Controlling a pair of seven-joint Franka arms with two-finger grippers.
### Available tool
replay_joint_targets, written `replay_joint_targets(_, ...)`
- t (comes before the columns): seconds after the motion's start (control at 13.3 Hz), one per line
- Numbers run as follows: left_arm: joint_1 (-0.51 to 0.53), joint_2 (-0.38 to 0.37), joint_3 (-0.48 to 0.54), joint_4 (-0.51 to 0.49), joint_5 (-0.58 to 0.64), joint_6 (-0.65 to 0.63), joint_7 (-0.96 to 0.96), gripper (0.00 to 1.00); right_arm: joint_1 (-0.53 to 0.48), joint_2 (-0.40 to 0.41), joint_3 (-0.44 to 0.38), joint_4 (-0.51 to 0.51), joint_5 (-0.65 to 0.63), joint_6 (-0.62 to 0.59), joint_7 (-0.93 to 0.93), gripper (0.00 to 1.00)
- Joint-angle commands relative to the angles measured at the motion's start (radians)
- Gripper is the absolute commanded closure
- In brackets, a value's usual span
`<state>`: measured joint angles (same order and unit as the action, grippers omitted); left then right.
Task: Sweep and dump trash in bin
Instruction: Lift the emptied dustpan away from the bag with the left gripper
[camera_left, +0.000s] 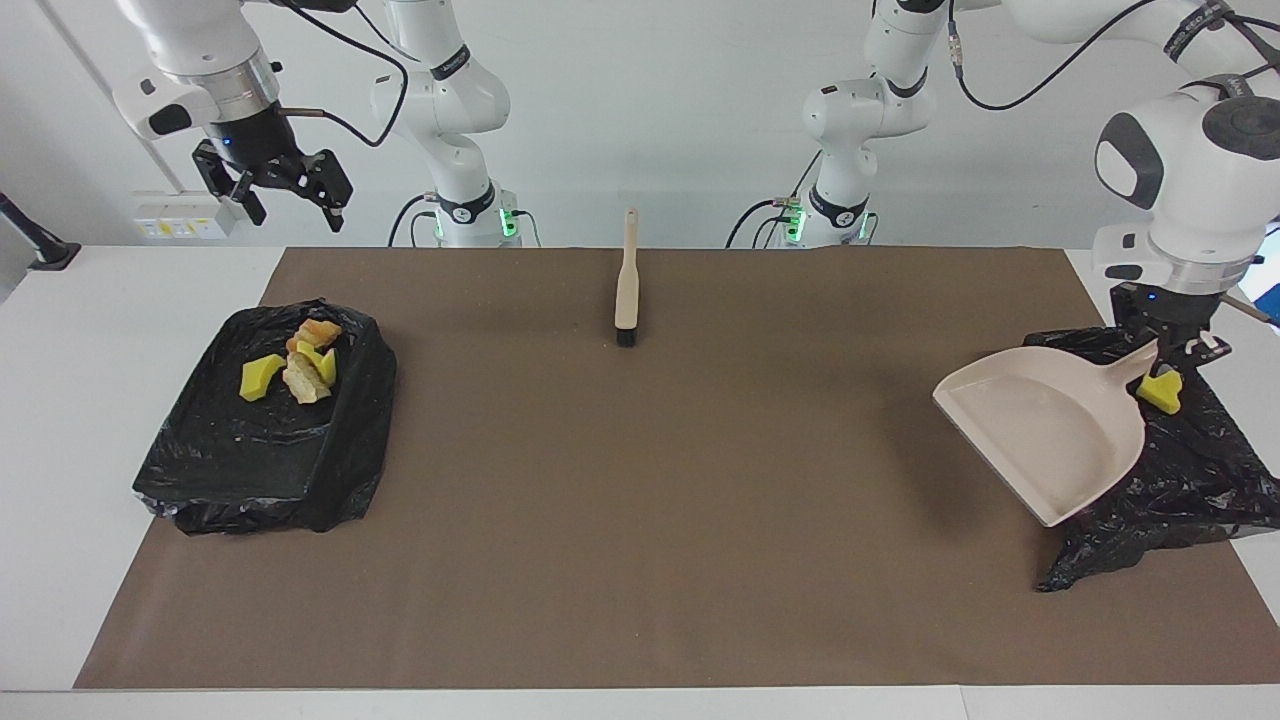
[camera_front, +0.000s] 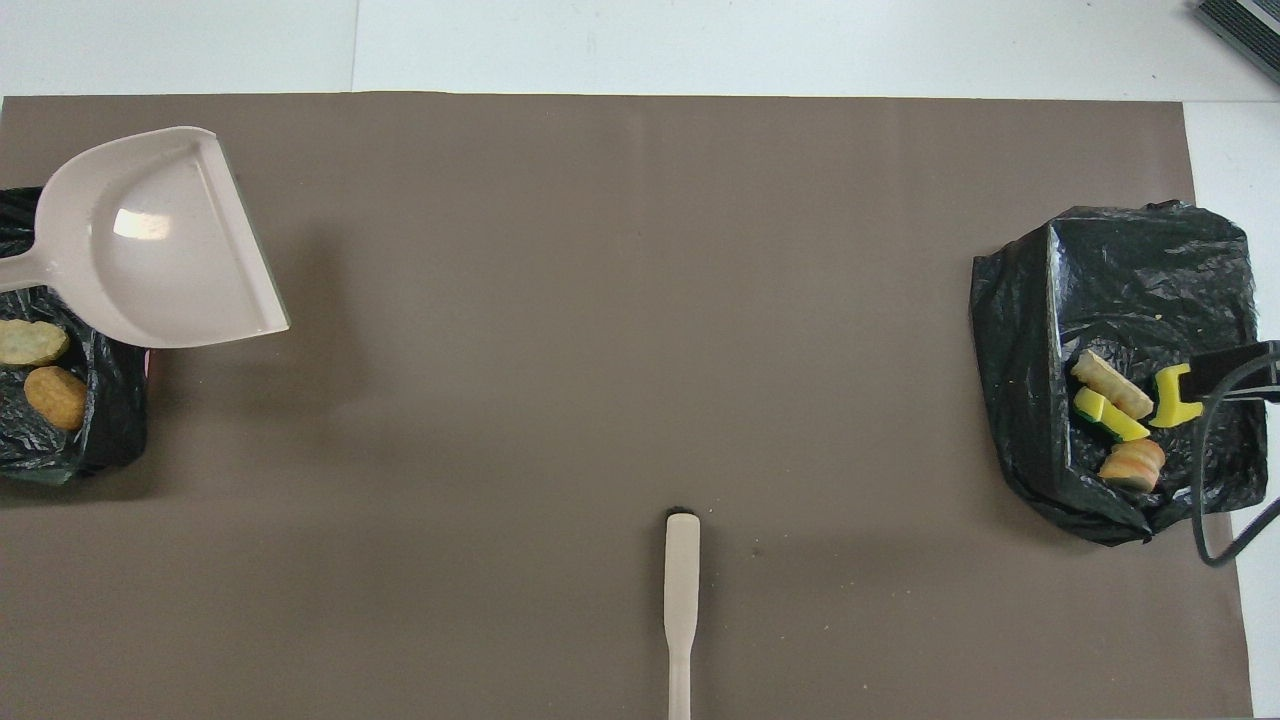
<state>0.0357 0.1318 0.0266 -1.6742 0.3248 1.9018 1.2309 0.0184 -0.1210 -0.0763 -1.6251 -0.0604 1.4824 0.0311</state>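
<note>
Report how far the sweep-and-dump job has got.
Done: no scraps show on the brown mat; they lie in the two black-lined bins. The brush lies on the mat.
In hand: the left end effector, shut on the handle, holds the empty dustpan over the bin's edge.
Left: setting the dustpan down. The right end effector waits open, raised.

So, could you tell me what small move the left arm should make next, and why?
Probably carry the dustpan toward the table's middle and set it down on the brown mat. The left gripper holds its handle, the pan looks empty, the trash already lies in both black-lined bins, and the brush lies on the mat. The right gripper waits open.
</note>
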Motion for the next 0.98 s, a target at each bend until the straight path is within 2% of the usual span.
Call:
replay_joint_targets(0.0, -0.109, 0.003, 0.012, 0.024, -0.042, -0.072, -0.189, 1.0, -0.017, -0.023, -0.003, -0.024, 0.011, -0.007, -0.03, 0.0)
replay_joint_targets(0.3, -0.241, 0.028, 0.012, 0.005, -0.139, -0.058, -0.526, 1.0, -0.011, -0.023, 0.0, -0.022, 0.01, 0.001, -0.034, 0.0)
replay_joint_targets(0.45, -0.328, 0.078, 0.012, 0.016, -0.176, -0.044, -0.768, 1.0, 0.018, -0.022, -0.01, -0.022, 0.01, 0.001, -0.036, 0.0)
replay_joint_targets(0.6, -0.405, 0.117, 0.012, 0.017, -0.239, -0.003, -0.952, 1.0, 0.118, -0.02, -0.122, -0.021, 0.004, 0.001, -0.037, 0.0)
replay_joint_targets(0.75, -0.485, 0.153, 0.012, 0.022, -0.257, 0.017, -1.133, 1.0, 0.1, -0.022, -0.12, -0.022, 0.008, 0.001, -0.037, 0.0)
replay_joint_targets(0.9, -0.557, 0.198, 0.013, 0.039, -0.285, 0.032, -1.282, 1.0, 0.051, -0.02, -0.071, -0.022, 0.008, 0.001, -0.042, 0.0)
